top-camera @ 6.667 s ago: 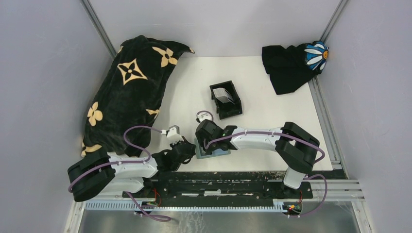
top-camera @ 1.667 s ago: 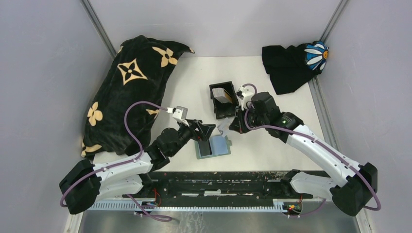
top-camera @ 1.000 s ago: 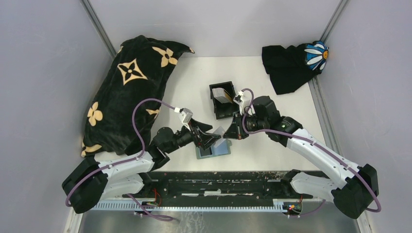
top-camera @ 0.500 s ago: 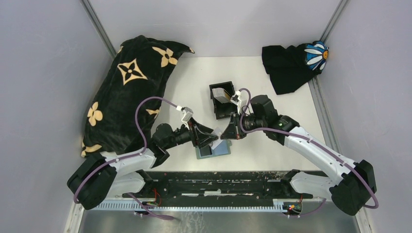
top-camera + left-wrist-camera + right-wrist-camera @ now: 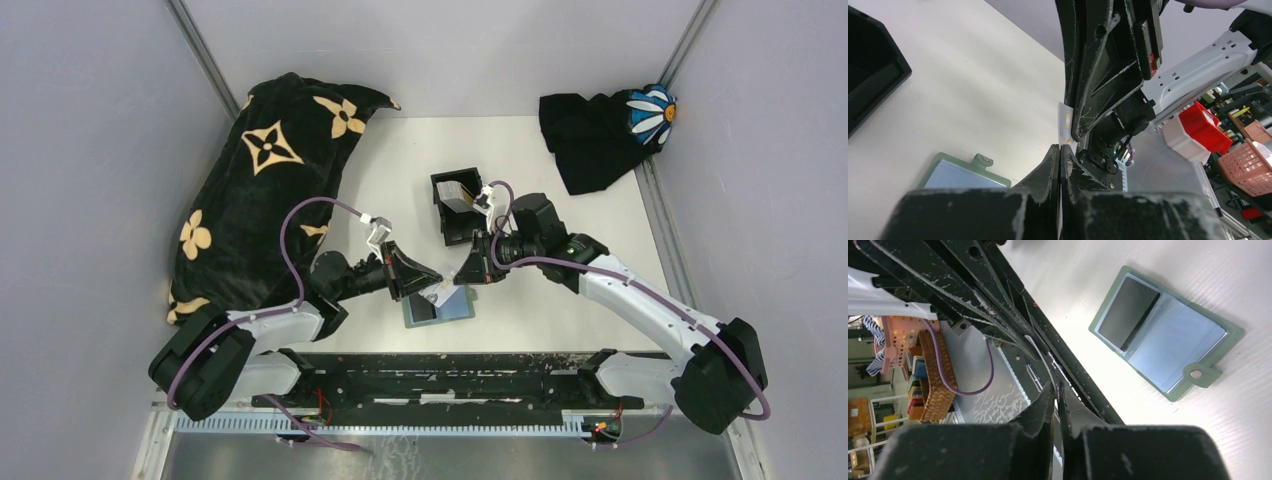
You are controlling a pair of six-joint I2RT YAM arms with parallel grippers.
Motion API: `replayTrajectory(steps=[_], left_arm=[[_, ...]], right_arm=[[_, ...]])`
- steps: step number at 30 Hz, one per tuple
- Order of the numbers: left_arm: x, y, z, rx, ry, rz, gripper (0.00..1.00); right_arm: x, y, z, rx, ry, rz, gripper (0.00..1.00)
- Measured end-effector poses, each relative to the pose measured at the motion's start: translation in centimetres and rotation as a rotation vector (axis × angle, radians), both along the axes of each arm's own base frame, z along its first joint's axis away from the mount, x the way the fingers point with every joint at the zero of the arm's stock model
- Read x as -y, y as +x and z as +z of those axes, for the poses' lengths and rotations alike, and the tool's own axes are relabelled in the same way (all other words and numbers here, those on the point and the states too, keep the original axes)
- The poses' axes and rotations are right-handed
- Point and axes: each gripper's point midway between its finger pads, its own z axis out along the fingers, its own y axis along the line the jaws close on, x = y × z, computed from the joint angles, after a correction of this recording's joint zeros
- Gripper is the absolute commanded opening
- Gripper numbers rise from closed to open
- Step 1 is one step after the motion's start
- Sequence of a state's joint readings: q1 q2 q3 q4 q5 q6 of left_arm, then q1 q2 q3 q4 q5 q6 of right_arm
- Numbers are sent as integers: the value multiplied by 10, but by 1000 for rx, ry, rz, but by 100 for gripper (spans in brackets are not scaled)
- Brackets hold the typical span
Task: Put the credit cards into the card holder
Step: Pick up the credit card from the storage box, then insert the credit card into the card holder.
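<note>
A whitish credit card (image 5: 447,285) with tan marks (image 5: 1066,119) hangs in the air between my two grippers, well above the table. My left gripper (image 5: 436,277) (image 5: 1059,146) is shut on one edge of it. My right gripper (image 5: 462,272) (image 5: 1055,385) faces it from the other side, with its jaws parted by a narrow slit around the card's far edge. The card holder (image 5: 464,208) (image 5: 870,82), a small black open box, stands just behind them with a couple of cards upright inside.
A green wallet (image 5: 438,303) (image 5: 1173,335) (image 5: 968,172) lies open under the grippers, showing a dark card (image 5: 1127,312) and light blue sleeves. A big black flowered blanket (image 5: 265,190) fills the left side. A black daisy cloth (image 5: 600,130) lies at the back right.
The left gripper has closed on the card that the right gripper held out. The right gripper's jaws have parted slightly. Both arms shifted a little towards each other.
</note>
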State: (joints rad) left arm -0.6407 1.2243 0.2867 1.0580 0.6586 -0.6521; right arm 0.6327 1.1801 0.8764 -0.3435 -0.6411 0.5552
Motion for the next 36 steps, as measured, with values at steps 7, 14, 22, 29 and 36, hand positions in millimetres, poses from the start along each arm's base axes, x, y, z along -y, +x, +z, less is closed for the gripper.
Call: replayTrajectory(steps=[7,14,22,29,36], left_arm=[[-2,12,-13,-76,6,73,3],[-31,31,-62,-260,42,340,3],[-40,37,-83,-367,48,549,3],[-40,28,-97,-421,51,657,3],[-39,21,-113,-451,75,738,3]], right_arm=[[4,15,-15,10,-64,-67,40],[14,35,-21,68,-127,-169,41],[26,58,-33,157,-245,-314,32],[25,61,-62,227,-396,-352,21],[20,57,-102,228,-533,-326,9]])
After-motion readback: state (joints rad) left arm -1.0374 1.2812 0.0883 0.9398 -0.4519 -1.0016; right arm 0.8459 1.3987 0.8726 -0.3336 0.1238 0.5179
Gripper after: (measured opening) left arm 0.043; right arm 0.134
